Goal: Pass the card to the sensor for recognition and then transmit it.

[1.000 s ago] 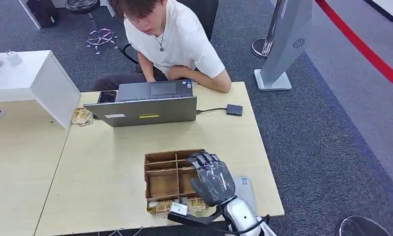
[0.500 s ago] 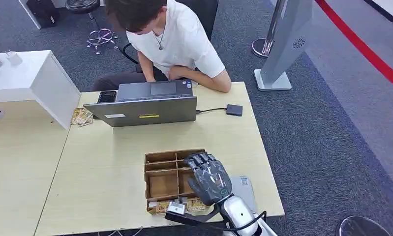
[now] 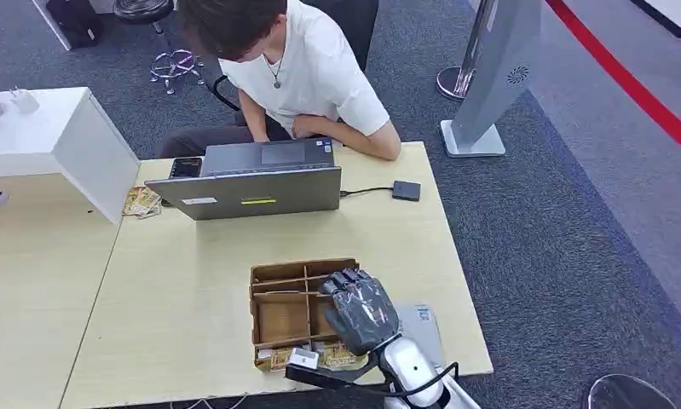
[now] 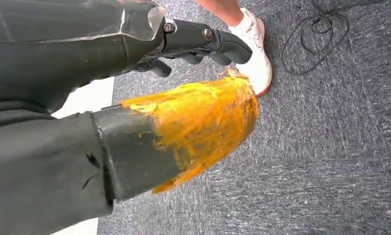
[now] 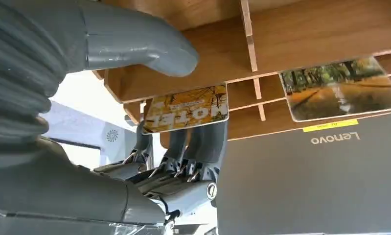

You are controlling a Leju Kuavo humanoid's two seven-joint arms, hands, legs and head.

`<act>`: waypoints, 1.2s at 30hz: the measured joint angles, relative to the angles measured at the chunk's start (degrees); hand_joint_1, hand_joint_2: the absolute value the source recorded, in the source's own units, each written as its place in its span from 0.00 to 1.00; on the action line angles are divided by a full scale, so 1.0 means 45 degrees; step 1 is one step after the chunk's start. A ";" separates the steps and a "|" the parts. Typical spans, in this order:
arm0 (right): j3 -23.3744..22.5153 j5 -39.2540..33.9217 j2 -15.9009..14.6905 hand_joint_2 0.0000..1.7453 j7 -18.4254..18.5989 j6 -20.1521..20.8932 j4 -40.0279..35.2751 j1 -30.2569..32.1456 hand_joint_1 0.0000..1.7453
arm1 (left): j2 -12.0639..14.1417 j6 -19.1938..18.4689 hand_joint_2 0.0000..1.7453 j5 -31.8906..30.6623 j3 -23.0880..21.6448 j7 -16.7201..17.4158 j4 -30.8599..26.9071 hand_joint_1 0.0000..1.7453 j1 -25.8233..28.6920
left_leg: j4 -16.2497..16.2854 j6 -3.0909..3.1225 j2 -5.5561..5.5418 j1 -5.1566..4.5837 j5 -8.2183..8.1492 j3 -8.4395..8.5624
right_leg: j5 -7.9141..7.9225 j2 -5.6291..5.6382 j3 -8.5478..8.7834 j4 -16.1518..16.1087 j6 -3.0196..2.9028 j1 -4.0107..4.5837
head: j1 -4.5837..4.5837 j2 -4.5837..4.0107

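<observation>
The right hand (image 3: 360, 311), fingers apart and holding nothing, hangs over the wooden tray (image 3: 273, 295) on the worktop (image 3: 183, 290), the card (image 5: 187, 107) standing upright in a compartment just beside its fingertips (image 5: 203, 147).

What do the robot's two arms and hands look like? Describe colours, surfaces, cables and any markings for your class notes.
The right robot hand is dark grey with segmented fingers, on a glossy silver forearm with a thin black cable looping beside it. Its wrist view shows a pale grey ribbed cover and a thick grey thumb. The left robot hand has dark fingers, and its thumb is smeared orange-yellow.
</observation>
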 joint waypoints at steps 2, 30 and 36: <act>-0.0005 -0.0029 0.0000 1.00 0.0015 -0.0005 0.0049 -0.0059 0.57 | 0.0000 -0.0005 0.00 0.0000 0.0000 -0.0005 0.0000 0.00 0.0000 | 0.0000 0.0000 0.0000 0.0000 0.0000 0.0000 | 0.0000 0.0000 0.0000 0.0000 0.0000 0.0000 | 0.0005 0.0000; 0.0019 0.0462 0.0005 1.00 0.0019 -0.0462 -0.0166 -0.0428 1.00 | 0.0005 -0.0034 0.00 -0.0005 0.0000 -0.0005 0.0000 0.00 0.0002 | 0.0001 -0.0001 0.0000 0.0000 0.0001 0.0001 | 0.0000 0.0000 -0.0001 0.0000 -0.0001 0.0000 | 0.0000 0.0000; 0.0078 0.0811 0.0000 1.00 -0.0029 -0.0913 -0.0914 -0.0240 1.00 | 0.0005 -0.0005 0.00 0.0024 0.0000 0.0000 0.0000 0.00 0.0001 | 0.0001 -0.0001 0.0000 0.0000 0.0001 0.0002 | 0.0000 0.0001 -0.0001 0.0000 -0.0001 0.0000 | 0.0005 0.0000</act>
